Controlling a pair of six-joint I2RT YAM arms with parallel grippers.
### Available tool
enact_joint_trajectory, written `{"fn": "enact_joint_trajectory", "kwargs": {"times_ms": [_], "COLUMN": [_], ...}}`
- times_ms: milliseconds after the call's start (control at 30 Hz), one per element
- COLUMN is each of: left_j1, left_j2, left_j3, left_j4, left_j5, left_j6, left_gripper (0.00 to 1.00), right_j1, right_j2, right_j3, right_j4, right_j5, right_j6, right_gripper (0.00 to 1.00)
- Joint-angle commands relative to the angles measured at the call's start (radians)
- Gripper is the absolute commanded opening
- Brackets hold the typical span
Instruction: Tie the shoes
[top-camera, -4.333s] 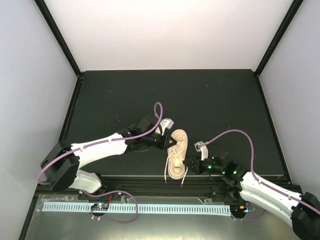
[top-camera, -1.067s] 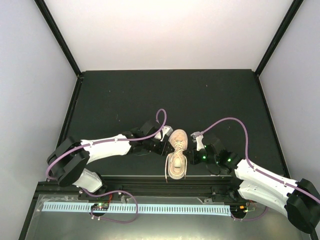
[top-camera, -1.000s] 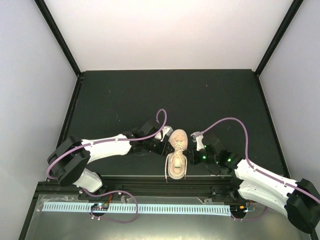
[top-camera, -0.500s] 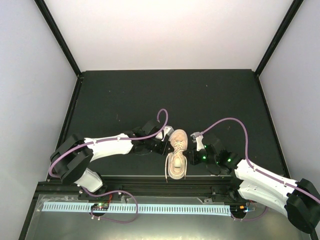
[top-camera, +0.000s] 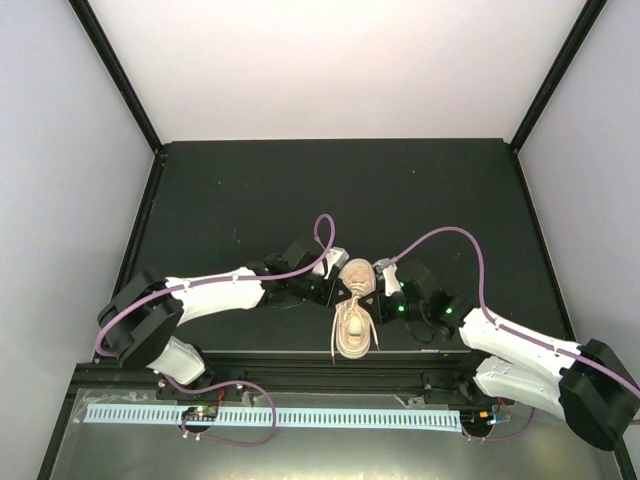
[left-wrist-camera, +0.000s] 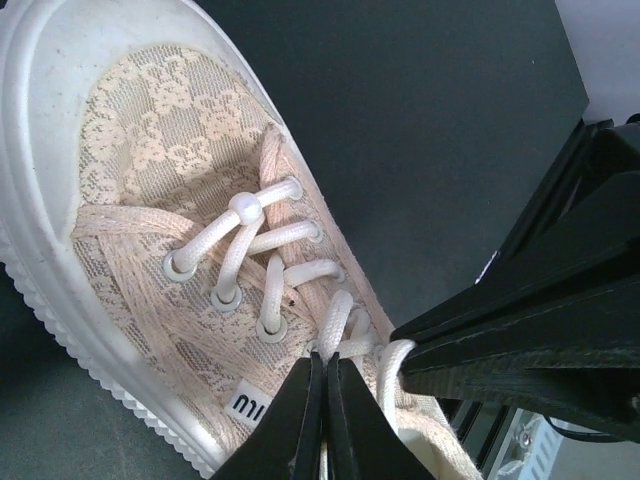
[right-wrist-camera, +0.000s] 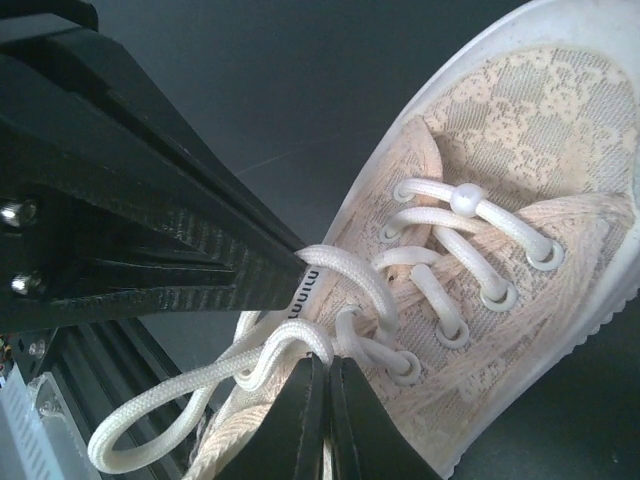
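The pale beige-pink sneaker (top-camera: 353, 310) lies near the table's front edge, toe pointing away. It fills the left wrist view (left-wrist-camera: 150, 190) and the right wrist view (right-wrist-camera: 520, 200). My left gripper (top-camera: 337, 291) is at the shoe's left side, shut on a cream-white lace (left-wrist-camera: 338, 320) by the top eyelets. My right gripper (top-camera: 374, 300) is at the shoe's right side, shut on a lace loop (right-wrist-camera: 290, 345). The two grippers' black fingers nearly meet over the tongue. Loose lace ends (top-camera: 334, 347) trail toward the front edge.
The black mat (top-camera: 300, 190) ends at a front rail (top-camera: 300, 365) just below the shoe's heel. White walls and black corner posts (top-camera: 120, 80) enclose the back and sides. Purple cables (top-camera: 440, 240) arch over both wrists.
The right gripper has moved up and left, closer to the shoe's tongue, and the shoe has stayed in place. The left gripper has hardly moved in the last second.
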Motion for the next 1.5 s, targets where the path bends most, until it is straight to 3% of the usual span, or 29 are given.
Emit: {"fn": "enact_joint_trajectory", "kwargs": {"times_ms": [0,1000,1333,1467], "left_j1": [-0.004,-0.027,0.007,0.027], "left_j2": [-0.023,-0.038,-0.106,-0.103], "left_j3": [0.001,-0.043,-0.06,-0.062], "left_j4": [0.036,0.113,0.051,0.039], "left_j5": [0.02,0.043,-0.028,-0.047], "left_j6": [0.016,-0.001,-0.008,-0.033], "left_gripper": [0.02,0.02,0.3,0.33], "right_j1": [-0.001,0.01,0.01,0.01], "right_j2": [0.039,0.167,0.141,0.131], "right_j3": [0.029,0.02,0.006,-0.001], "right_j4": [0.062,0.17,0.166,0.164], "right_j5": [-0.037,-0.006,-0.006,-0.003], "right_j6": [-0.016,0.001,-0.001,-0.001], "right_gripper": [0.05,0.03,0.03,0.03]}}
